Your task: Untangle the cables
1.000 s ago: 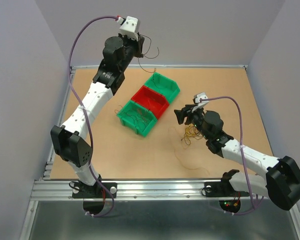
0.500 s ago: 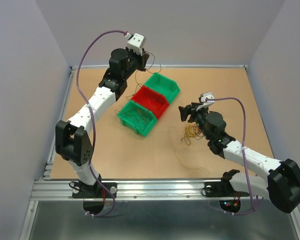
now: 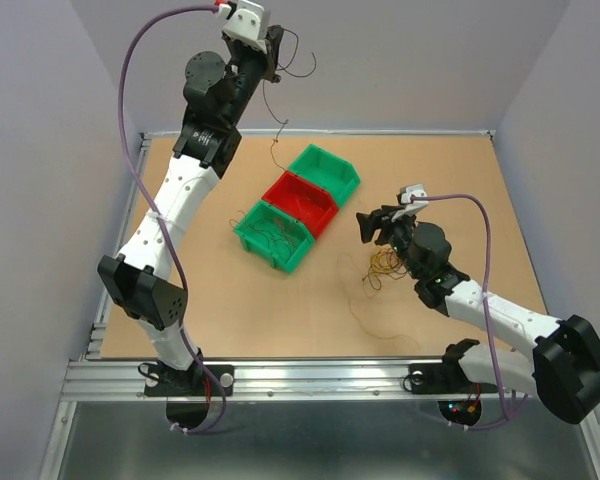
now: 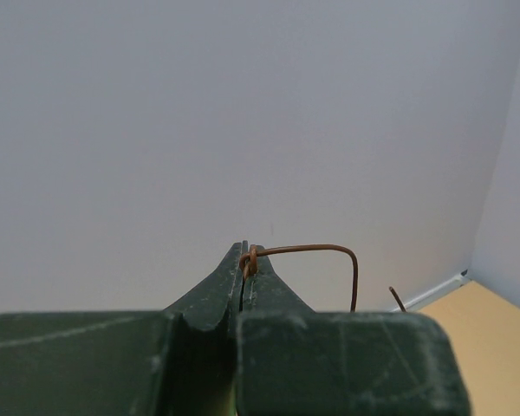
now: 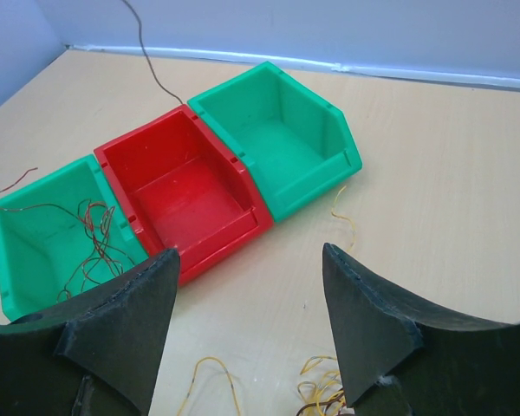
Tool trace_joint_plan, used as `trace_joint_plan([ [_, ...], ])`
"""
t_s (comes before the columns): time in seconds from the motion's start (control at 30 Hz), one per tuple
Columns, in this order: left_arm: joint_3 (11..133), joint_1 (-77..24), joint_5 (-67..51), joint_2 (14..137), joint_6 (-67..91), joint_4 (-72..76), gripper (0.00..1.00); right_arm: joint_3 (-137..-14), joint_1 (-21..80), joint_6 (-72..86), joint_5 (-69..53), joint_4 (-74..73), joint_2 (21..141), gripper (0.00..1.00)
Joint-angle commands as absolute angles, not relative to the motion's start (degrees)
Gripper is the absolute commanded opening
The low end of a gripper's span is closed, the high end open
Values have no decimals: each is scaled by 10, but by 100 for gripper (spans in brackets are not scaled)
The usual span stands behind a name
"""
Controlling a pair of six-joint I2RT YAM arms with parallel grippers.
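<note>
My left gripper is raised high by the back wall and is shut on a thin brown wire that hangs down over the table's far edge. In the left wrist view the closed fingertips pinch a loop of that wire. My right gripper is open and empty, just above and beyond a small clump of yellow and brown wires. In the right wrist view the clump lies below the open gripper, with a curved yellow strand beside it.
Three bins stand in a diagonal row: a near green bin holding several brown wires, a red bin, and a far green bin. A thin strand lies near the front. A short yellow strand lies by the far bin.
My left arm has risen almost straight up, lifting the brown wire from already high to higher against the wall. My right arm has barely moved.
</note>
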State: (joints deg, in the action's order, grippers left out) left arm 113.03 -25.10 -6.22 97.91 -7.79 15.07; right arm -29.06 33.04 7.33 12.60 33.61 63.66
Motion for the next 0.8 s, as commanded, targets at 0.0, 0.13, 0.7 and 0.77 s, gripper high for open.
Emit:
trace_joint_plan([
  [0.0,1115,-263,-82,955,-91,155,0,-279,329,73,125,371,625,72],
  [0.13,1091,-284,-74,946,-131,163,0,-279,329,74,125,372,625,72],
  [0.7,1194,-337,60,953,-184,145,0,-452,325,9,-103,475,785,100],
  [0.77,1185,-342,66,951,-186,144,0,-501,324,12,-140,509,872,100],
])
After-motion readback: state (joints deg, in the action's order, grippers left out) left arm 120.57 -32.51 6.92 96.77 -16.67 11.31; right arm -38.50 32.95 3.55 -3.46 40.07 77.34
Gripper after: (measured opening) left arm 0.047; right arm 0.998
